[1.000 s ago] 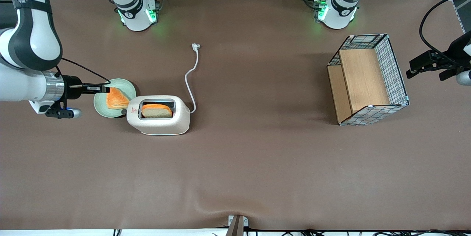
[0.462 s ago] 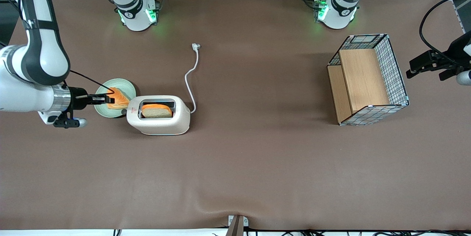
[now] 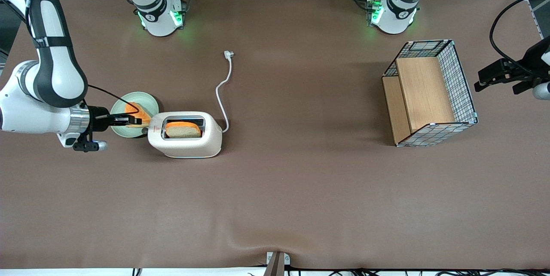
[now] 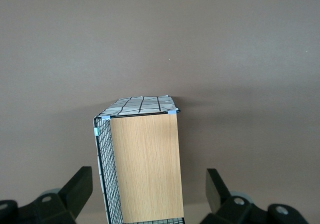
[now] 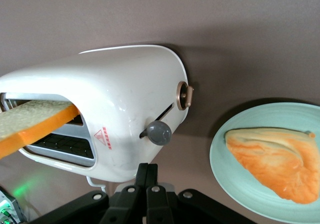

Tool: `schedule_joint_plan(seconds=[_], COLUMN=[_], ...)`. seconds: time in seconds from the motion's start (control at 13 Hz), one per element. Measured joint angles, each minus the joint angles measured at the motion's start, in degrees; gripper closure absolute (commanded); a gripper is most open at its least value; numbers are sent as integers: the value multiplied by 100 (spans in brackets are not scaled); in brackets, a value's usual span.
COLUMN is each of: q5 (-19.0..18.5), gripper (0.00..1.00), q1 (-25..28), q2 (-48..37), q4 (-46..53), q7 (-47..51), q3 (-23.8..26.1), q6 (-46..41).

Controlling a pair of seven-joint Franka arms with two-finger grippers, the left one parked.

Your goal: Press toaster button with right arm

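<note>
From the front you have one toaster point(image 3: 185, 134), one green plate point(image 3: 131, 120) touching its logo end, one wire basket point(image 3: 429, 92) toward the parked arm's end. Your gripper point(image 3: 136, 121) hovers over the plate.

On the right wrist, fingers point(image 5: 147, 176) pressed together sit just beside the grey toaster button point(image 5: 159, 132); one bread slice point(image 5: 30, 126) protrudes.

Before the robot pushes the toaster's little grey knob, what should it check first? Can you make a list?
1. Slim black end effector lined up with the small grey lever knob: ok, it sits close beside it, fingers together.
2. Knob not yet pushed: ok, it sits at the upper end of its slot.
3. Bread slice in the cream-white rounded toaster: ok, it sticks out of one slot.
4. Pale green plate with the orange pastry out of the way: cannot tell; the end effector reaches over it.
5. White cord plugged in: not ok, the plug lies loose on the table.
</note>
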Motion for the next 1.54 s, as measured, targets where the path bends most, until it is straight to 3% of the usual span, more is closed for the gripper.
schedule_joint_plan(seconds=[1.54], q5=[563], gripper=[100], q1=[-177], q2=[594], q4=[-16], q7=[-1020], q3=[-7], q6=[492])
